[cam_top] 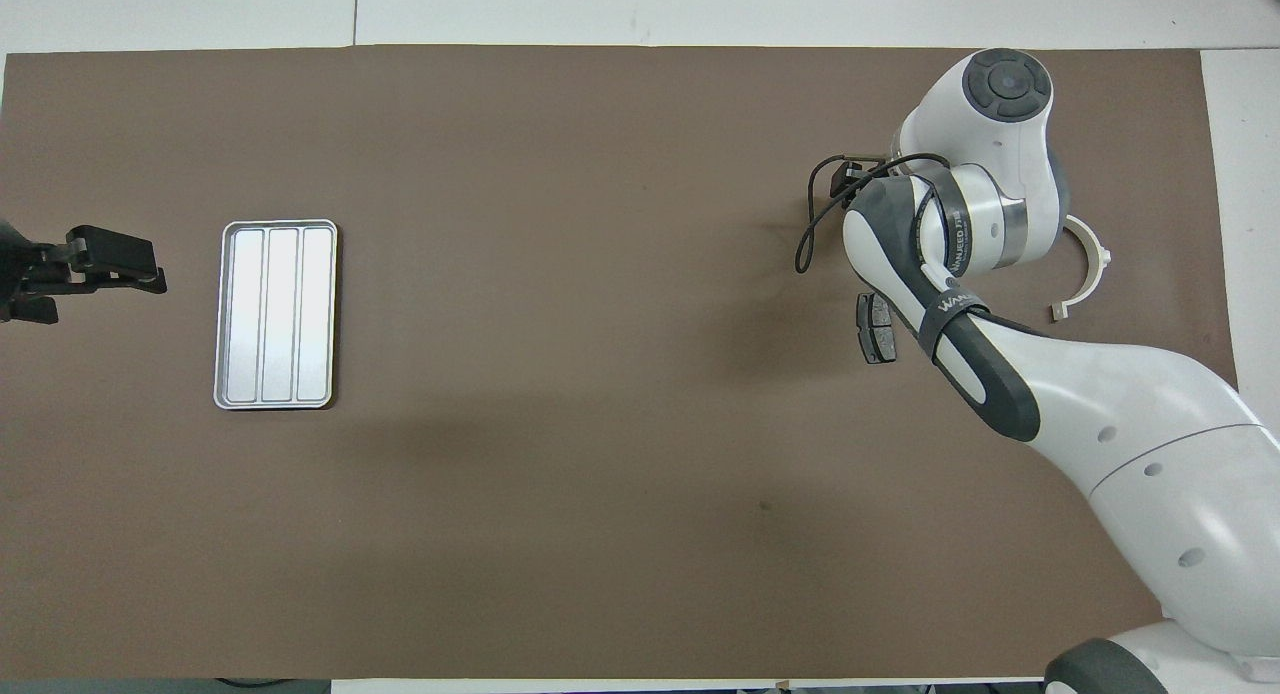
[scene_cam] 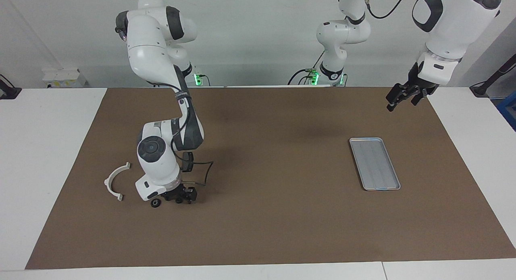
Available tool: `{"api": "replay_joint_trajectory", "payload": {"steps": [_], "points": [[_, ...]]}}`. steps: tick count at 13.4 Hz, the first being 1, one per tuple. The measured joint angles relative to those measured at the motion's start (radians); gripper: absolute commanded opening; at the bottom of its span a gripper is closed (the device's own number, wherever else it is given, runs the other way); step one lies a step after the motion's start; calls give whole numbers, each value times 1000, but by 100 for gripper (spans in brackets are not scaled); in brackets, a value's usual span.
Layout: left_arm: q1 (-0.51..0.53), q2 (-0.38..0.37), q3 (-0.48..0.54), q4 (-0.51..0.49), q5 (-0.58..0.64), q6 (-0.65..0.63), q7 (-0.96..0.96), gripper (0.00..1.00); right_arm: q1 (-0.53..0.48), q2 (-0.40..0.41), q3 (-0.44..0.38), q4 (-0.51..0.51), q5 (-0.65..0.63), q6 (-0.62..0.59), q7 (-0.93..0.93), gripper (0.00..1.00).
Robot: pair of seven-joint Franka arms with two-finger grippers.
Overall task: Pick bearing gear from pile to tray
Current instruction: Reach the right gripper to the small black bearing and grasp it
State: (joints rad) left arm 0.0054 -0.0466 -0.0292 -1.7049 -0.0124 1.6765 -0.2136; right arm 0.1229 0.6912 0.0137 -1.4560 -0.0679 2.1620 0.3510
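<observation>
The pile lies at the right arm's end of the mat: a white curved arc (scene_cam: 114, 181), a small black round piece (scene_cam: 155, 203) and a dark grey pad plate (cam_top: 875, 329). My right gripper (scene_cam: 181, 198) is down at the mat, beside the black round piece and close to the arc. In the overhead view its wrist hides the gripper and most of the pile, while the arc (cam_top: 1088, 270) shows partly. The silver ribbed tray (scene_cam: 374, 163) lies empty toward the left arm's end, and also shows in the overhead view (cam_top: 275, 314). My left gripper (scene_cam: 401, 103) (cam_top: 145, 264) waits open in the air beside the tray.
A brown mat (scene_cam: 274, 223) covers the table, with white table surface around it. A black cable (scene_cam: 203, 173) loops from the right wrist just above the mat.
</observation>
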Motion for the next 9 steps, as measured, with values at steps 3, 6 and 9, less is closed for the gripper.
{"api": "replay_joint_trajectory", "payload": {"steps": [3,6,9], "points": [[0,0,0,0,0,0,0,100,0,-1,1,2,3,1,0,65],[0,0,0,0,0,0,0,100,0,-4,0,3,3,0,0,49],[0,0,0,0,0,0,0,100,-4,-7,-2,4,5,0,1,30]]}}
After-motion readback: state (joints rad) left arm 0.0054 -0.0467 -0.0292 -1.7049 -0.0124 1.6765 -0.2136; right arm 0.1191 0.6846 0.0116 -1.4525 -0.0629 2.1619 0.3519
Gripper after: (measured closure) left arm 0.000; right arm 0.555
